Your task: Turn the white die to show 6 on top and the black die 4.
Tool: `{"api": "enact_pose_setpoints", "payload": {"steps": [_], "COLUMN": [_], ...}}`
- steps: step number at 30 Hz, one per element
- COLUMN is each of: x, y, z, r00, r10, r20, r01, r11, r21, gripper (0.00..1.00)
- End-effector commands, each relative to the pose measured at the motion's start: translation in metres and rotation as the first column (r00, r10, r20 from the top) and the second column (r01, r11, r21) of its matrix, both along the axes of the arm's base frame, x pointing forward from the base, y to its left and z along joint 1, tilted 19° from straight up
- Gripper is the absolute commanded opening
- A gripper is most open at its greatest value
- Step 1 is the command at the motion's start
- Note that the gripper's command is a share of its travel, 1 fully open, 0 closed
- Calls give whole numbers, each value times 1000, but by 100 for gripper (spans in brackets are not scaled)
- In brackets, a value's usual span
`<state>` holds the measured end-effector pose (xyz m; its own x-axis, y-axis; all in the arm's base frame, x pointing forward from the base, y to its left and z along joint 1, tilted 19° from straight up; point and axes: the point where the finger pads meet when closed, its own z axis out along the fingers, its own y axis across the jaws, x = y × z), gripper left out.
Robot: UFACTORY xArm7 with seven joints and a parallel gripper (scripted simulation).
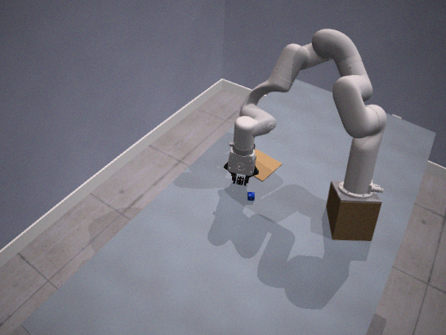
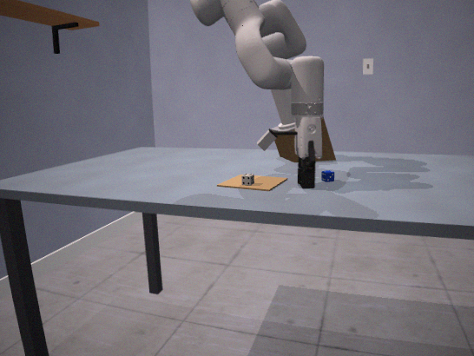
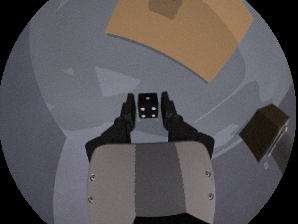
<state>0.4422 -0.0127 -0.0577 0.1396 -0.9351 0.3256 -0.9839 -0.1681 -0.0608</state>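
Observation:
The black die (image 3: 148, 107) lies on the table off the mat, a little short of the mat's near edge. My gripper (image 3: 147, 100) (image 2: 306, 181) is lowered over it with a finger on each side and stands partly open, with the fingertips at table level. From the side the fingers hide the die. The blue die (image 2: 327, 175) lies on the table just beside the gripper (image 1: 241, 180), apart from it.
The arm's brown base box (image 1: 353, 216) stands on the table to the right, well away from the dice. The mat (image 1: 266, 164) lies flat beyond the gripper. A wall shelf (image 2: 39, 15) hangs high at the left.

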Motion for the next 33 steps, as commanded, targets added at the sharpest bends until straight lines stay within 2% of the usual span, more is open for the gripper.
{"api": "enact_pose_setpoints", "payload": {"steps": [1,21,22,33], "x": [1,1,1,1], "y": [1,1,1,1], "z": [1,1,1,1], "r00": [1000,1000,1000,1000], "r10": [2,2,2,2], "r20": [3,3,3,3], "r01": [-2,-2,-2,-2], "r11": [1000,1000,1000,1000], "r21": [1,1,1,1], "gripper": [42,42,21,21]}}
